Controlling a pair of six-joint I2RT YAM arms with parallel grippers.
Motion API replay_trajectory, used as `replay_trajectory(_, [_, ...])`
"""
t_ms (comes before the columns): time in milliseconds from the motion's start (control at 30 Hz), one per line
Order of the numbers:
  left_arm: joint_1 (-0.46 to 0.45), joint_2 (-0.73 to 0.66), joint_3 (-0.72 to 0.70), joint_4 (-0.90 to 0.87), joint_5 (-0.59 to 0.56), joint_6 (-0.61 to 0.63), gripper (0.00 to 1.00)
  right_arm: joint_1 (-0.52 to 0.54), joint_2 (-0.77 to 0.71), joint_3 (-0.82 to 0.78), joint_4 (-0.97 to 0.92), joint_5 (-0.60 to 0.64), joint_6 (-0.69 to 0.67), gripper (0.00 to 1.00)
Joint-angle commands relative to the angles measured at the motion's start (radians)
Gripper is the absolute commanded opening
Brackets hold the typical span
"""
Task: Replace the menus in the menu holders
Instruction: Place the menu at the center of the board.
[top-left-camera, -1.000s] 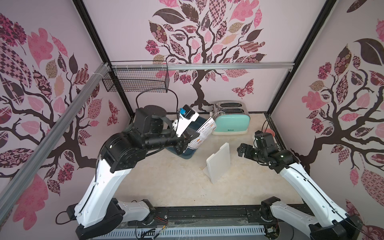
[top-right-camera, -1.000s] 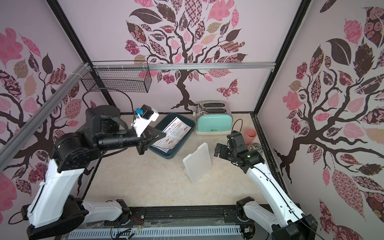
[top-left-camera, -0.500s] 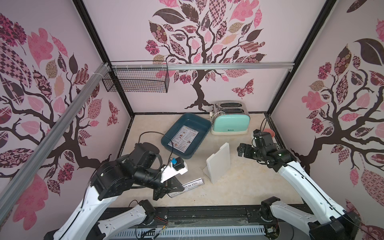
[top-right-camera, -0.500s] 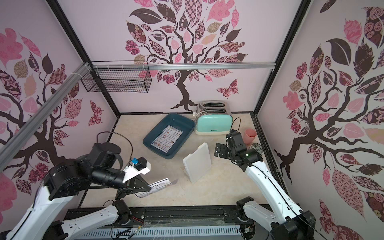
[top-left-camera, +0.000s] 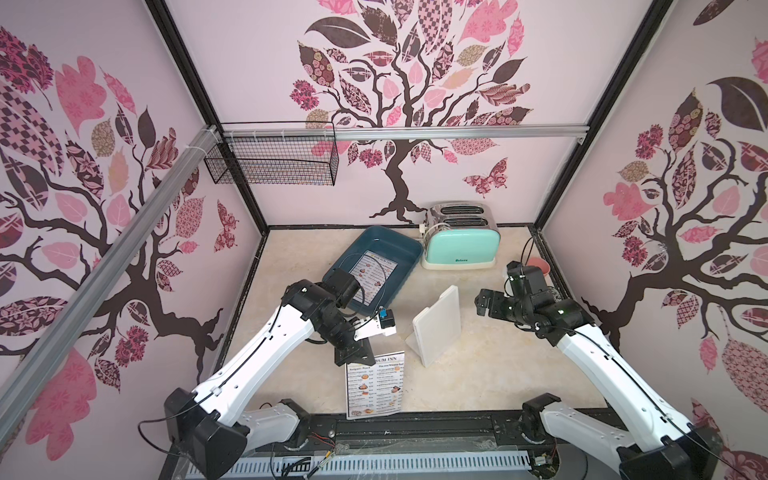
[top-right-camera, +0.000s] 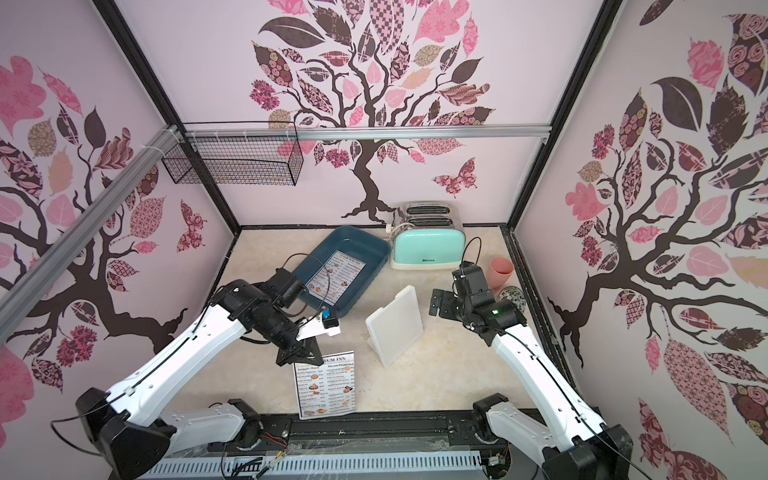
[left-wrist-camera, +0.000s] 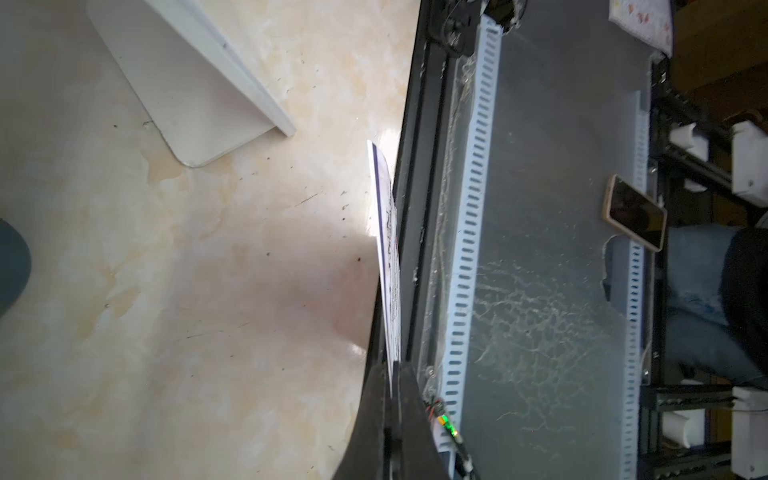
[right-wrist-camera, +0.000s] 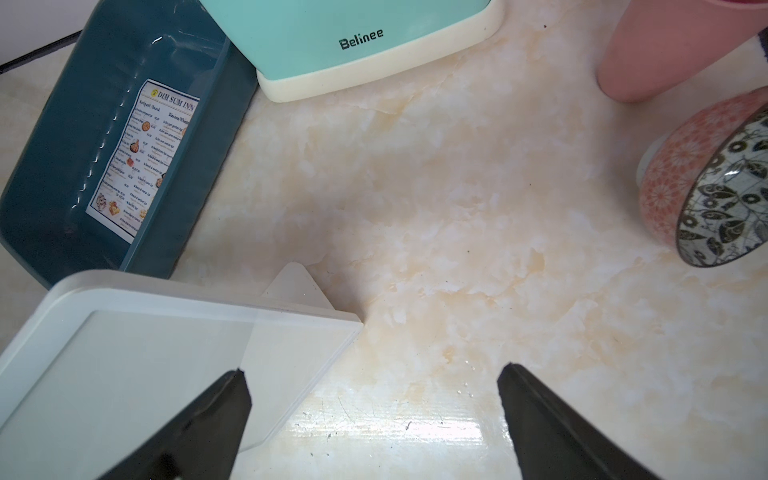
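White menu (top-left-camera: 376, 386), pinched at its header by our left fingers (top-left-camera: 357, 354), runs lengthwise front-to-back; menu holder (top-left-camera: 438, 326) stands just beside, rightward; our right fingers (right-wrist-camera: 199, 432) gape wide, empty.

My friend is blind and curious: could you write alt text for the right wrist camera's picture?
The right arm's open black claw hovers by a white plastic upright menu holder on a pale marbled tabletop. Beyond are a dark teal rectangular tray holding a white printed "DIM SUM INN" menu sheet, a mint-green toaster, a pink cup and a patterned bowl.
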Motion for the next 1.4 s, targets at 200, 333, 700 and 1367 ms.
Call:
replay_trajectory(200, [0.103,0.116,-0.143,0.315,-0.099,0.193,0.0,0.006,-0.045,0.0,-0.031,0.026,0.015,1.0])
replay_trajectory(333, [0.108,0.173,-0.205,0.459,-0.159,0.187,0.0,0.005,-0.032,0.029,-0.048,0.032,0.012,1.0])
replay_trajectory(700, [0.155,0.197,-0.281,0.663,-0.238,0.144,0.0,0.005,-0.035,0.006,-0.035,0.016,0.036,1.0])
replay_trajectory(1367, [0.211,0.266,-0.271,0.642,-0.112,0.137,0.06,0.005,-0.023,0.016,-0.029,0.028,0.039,1.0])
